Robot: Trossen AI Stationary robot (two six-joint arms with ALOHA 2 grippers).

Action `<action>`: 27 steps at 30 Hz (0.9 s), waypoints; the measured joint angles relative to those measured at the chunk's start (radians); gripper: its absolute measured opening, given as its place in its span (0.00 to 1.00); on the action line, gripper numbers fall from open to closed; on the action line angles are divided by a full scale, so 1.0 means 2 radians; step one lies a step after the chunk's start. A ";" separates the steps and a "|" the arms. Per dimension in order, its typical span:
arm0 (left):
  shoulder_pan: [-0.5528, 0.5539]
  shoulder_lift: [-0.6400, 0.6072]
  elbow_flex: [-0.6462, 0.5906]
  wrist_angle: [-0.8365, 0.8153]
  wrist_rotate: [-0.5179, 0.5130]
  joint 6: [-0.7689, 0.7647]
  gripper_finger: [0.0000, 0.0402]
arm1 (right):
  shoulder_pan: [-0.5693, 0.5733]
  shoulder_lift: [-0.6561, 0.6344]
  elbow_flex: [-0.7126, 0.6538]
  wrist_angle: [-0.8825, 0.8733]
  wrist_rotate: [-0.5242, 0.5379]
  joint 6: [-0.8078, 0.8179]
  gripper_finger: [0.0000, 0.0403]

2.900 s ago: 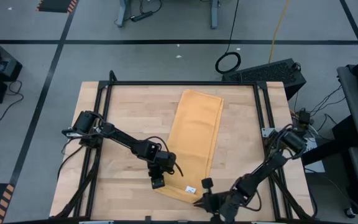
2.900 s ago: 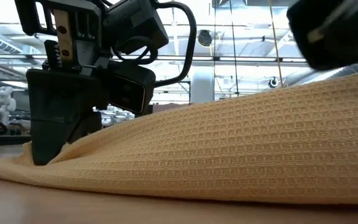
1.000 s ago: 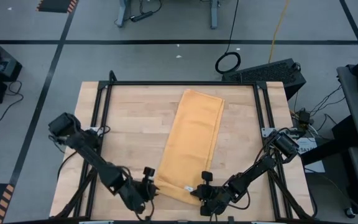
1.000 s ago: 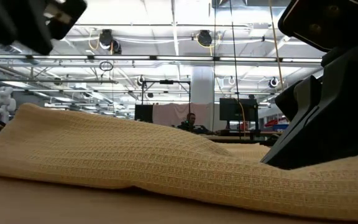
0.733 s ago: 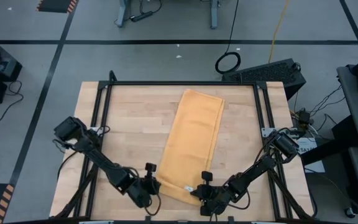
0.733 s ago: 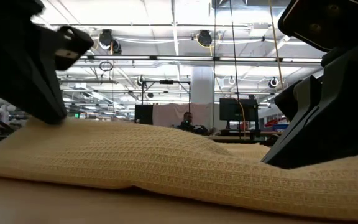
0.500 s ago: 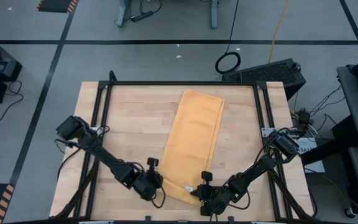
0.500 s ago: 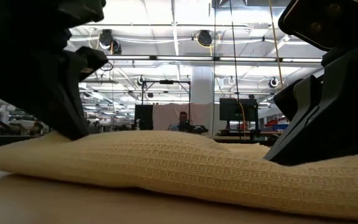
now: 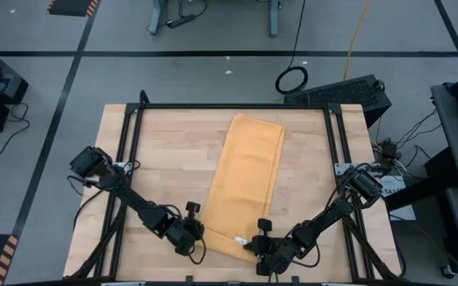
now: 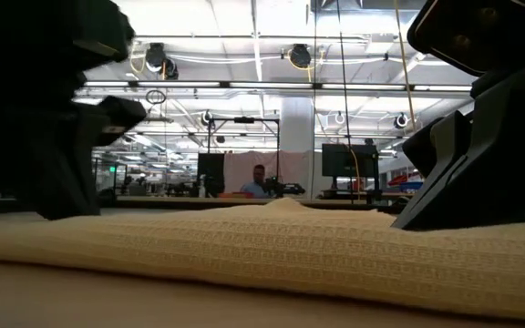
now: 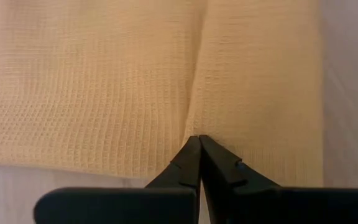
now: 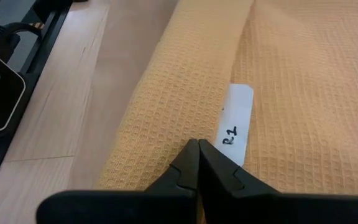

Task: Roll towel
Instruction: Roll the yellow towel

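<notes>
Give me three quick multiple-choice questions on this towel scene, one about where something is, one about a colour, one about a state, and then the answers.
1. Where do both tools sit on the towel?
A. at its near end, by the table's front edge
B. at its far end
C. at its middle

2. What colour is the towel?
A. blue
B. mustard yellow
C. white

3. How does the towel lie?
A. fully rolled
B. hanging off the table
C. flat and stretched out, not yet rolled

Answers:
1. A: the high view shows the left tool and the right tool at the two near corners.
2. B: every view shows yellow cloth.
3. C: it lies as a long flat strip on the table.
</notes>
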 joint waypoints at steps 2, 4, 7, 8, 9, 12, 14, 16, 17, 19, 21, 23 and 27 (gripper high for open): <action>-0.007 -0.013 -0.001 -0.012 -0.001 0.007 0.03 | 0.000 0.000 0.000 0.000 0.000 0.001 0.00; -0.013 -0.031 -0.001 -0.029 -0.002 0.011 0.04 | 0.000 0.000 0.000 0.000 -0.001 0.006 0.00; -0.026 -0.064 -0.001 -0.052 -0.005 0.008 0.11 | 0.000 0.000 0.000 0.000 -0.005 0.013 0.00; -0.033 -0.075 -0.001 -0.053 -0.009 0.007 0.14 | 0.000 0.000 0.000 0.000 -0.006 0.013 0.00; -0.042 -0.085 -0.001 -0.050 -0.017 0.008 0.17 | 0.000 0.000 0.000 0.000 -0.007 0.013 0.00; -0.074 -0.094 -0.001 -0.020 -0.051 0.034 0.30 | 0.000 0.000 0.000 0.000 -0.008 0.014 0.00; -0.095 -0.086 -0.004 0.005 -0.072 0.060 0.40 | 0.000 0.000 0.000 0.003 -0.010 0.014 0.00; -0.109 -0.072 -0.011 0.033 -0.082 0.075 0.51 | 0.000 0.000 0.000 0.003 -0.010 0.014 0.00; -0.114 -0.065 -0.014 0.041 -0.091 0.077 0.56 | 0.000 0.000 0.000 0.003 -0.010 0.014 0.00; -0.119 -0.048 -0.014 0.046 -0.125 0.076 0.66 | -0.001 0.000 0.000 0.003 -0.011 0.014 0.00; -0.120 -0.034 -0.014 0.047 -0.145 0.076 0.73 | -0.001 0.000 0.000 0.004 -0.012 0.014 0.00; -0.119 -0.021 -0.014 0.051 -0.146 0.085 0.77 | -0.001 0.000 0.000 0.006 -0.013 0.014 0.00; -0.104 -0.001 -0.014 0.062 -0.122 0.088 0.78 | -0.001 0.000 -0.001 0.009 -0.014 0.014 0.00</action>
